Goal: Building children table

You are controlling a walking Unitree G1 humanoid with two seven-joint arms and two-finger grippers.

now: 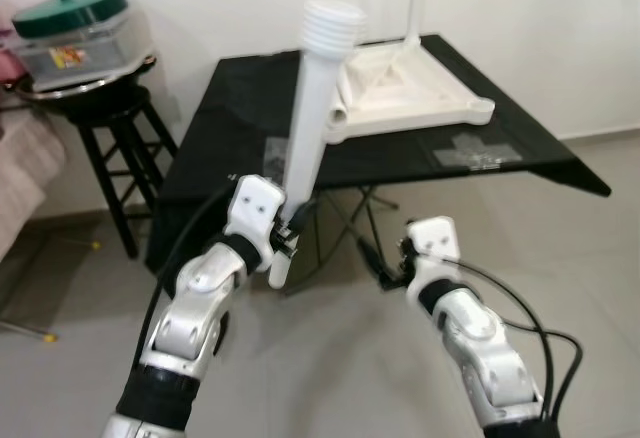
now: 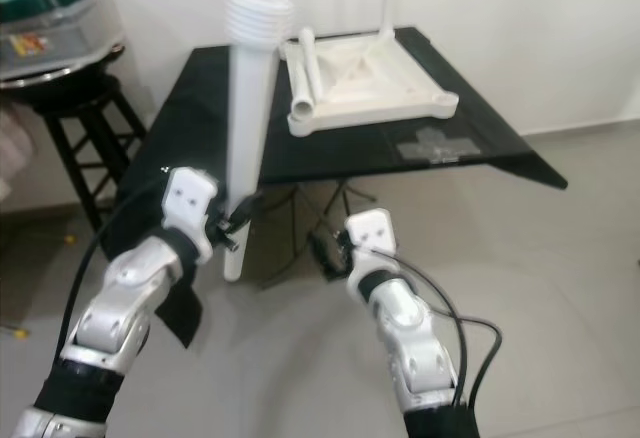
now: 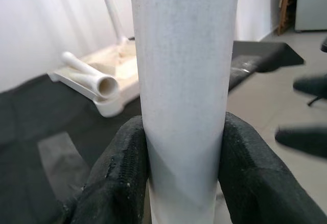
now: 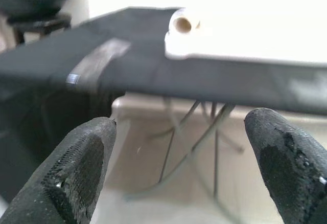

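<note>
A: Left eye view, item one. What do you hold?

B: Left end effector (image 1: 284, 226), centre-left of the frame, closed on a white table leg (image 1: 312, 118). The leg stands nearly upright, ribbed end at the top, gripped near its lower end. Upper centre: the white tabletop (image 1: 405, 88), lying upside down on the black counter (image 1: 230, 128), with a second leg (image 1: 338, 110) lying across its near-left corner.

A: Right eye view?

B: Right end effector (image 2: 325, 250), lower centre, empty, short of the counter's front edge. At upper left, a black stool (image 2: 60, 118) carrying a green-lidded container (image 2: 50, 8). Keep your leg clear of both.

A: Left wrist view?

B: Both black fingers (image 3: 122, 157) press the leg's shaft from opposite sides, with no gap. The grip looks square. In the background the loose leg's open end faces you.

A: Right wrist view?

B: Fingers (image 4: 82, 168) spread wide with nothing between them; the counter edge and tabletop corner lie ahead.

A: Advice for the step?

B: My judgement: you are carrying the leg to a corner socket. With a low grip and a long shaft the top will swing, so move slowly. Bring the plain lower end over the socket before lowering it. Steady the tabletop with your free end effector, and mind the loose leg at that corner.
</note>
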